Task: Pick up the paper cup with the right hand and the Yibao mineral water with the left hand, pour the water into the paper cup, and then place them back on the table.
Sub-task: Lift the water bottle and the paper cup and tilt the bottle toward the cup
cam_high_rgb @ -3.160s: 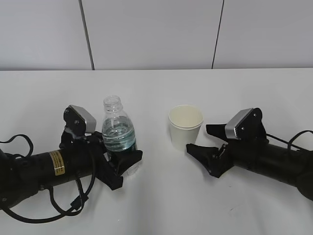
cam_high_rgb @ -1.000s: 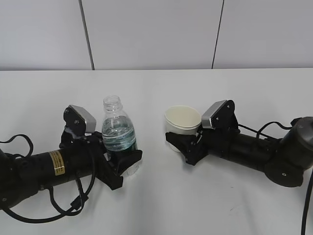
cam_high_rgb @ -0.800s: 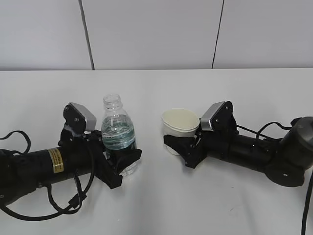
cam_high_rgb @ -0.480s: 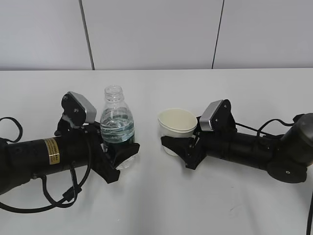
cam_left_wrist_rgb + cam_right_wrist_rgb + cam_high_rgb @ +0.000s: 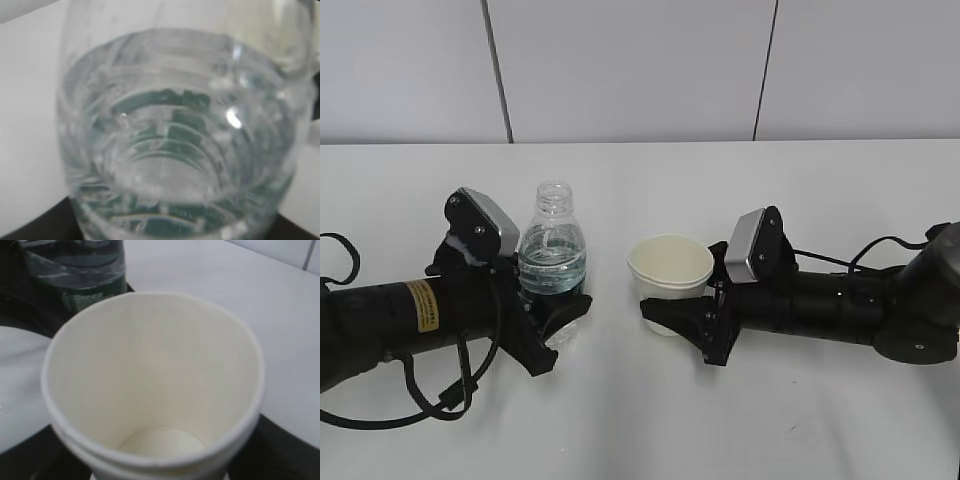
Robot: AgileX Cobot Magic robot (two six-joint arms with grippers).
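My left gripper (image 5: 552, 322) is shut on the lower body of the Yibao mineral water bottle (image 5: 552, 262), which stands upright, uncapped and partly full, just above the white table (image 5: 640, 420). The bottle fills the left wrist view (image 5: 180, 130), so only the fingertips show at the bottom corners there. My right gripper (image 5: 680, 318) is shut on the white paper cup (image 5: 670, 272) and holds it slightly tilted, just right of the bottle. In the right wrist view the cup (image 5: 155, 385) is empty, with the bottle's green label (image 5: 80, 290) behind it.
The table stretches to a grey panelled wall (image 5: 640, 70) at the back. Black cables (image 5: 440, 400) trail from the left arm at the front left, and another cable (image 5: 880, 245) runs from the right arm.
My right gripper reached the cup, shut on it and carried it left toward the bottle. My left gripper lifted the bottle slightly and shifted it left.
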